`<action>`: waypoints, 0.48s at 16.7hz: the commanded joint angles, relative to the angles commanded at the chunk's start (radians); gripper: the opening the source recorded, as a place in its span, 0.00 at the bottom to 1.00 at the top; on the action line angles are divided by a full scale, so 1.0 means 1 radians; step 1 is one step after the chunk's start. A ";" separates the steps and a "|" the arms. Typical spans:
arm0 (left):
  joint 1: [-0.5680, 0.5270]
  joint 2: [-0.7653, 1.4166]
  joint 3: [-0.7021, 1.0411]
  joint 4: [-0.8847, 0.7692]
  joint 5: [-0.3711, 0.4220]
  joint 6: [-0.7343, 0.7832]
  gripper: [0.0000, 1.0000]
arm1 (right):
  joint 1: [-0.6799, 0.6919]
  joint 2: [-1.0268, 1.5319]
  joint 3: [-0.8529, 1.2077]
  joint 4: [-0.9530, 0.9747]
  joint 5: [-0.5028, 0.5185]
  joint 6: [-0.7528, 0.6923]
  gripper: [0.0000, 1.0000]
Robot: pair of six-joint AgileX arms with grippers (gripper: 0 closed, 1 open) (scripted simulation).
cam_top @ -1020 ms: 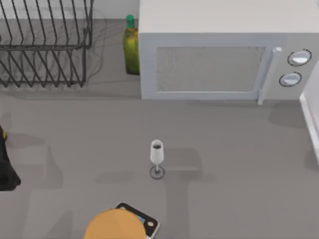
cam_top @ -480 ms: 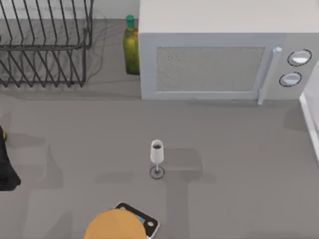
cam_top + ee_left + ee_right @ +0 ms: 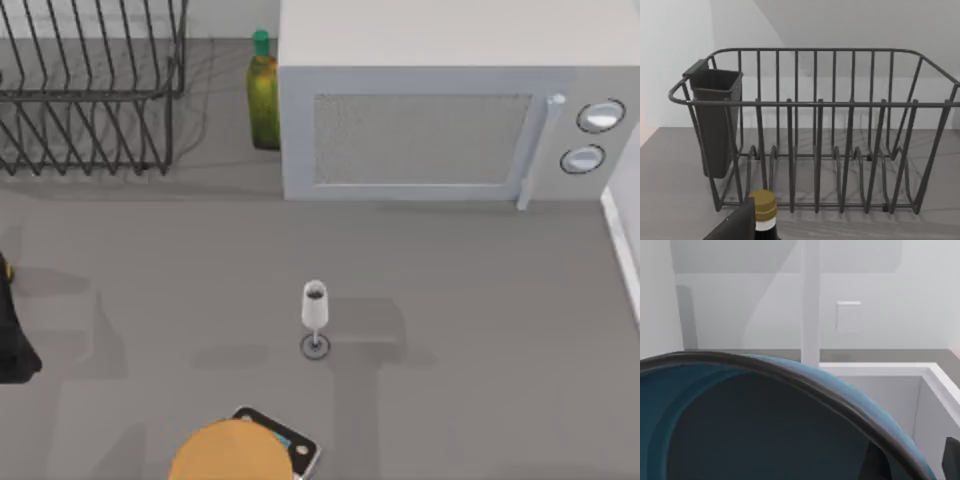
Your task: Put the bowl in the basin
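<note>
- Close before the right wrist camera, the bowl looms beside the white basin.
- From above, a wine glass stands mid-counter.
- Whether either claw is apart or together, I cannot tell.

bowl: wide, round, glossy teal-blue inside, dark thin rim, sitting tilted right up against the right tool's camera
basin: white, straight-walled, lying just beyond the bowl's rim
</note>
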 joint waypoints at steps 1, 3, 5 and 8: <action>0.000 0.000 0.000 0.000 0.000 0.000 1.00 | 0.000 0.000 0.000 0.000 0.000 0.000 0.60; 0.000 0.000 0.000 0.000 0.000 0.000 1.00 | 0.000 0.000 0.000 0.000 0.000 0.000 0.75; 0.000 0.000 0.000 0.000 0.000 0.000 1.00 | 0.000 0.000 0.000 0.000 0.000 0.000 0.90; 0.000 0.000 0.000 0.000 0.000 0.000 1.00 | 0.000 0.000 0.000 0.000 0.000 0.000 1.00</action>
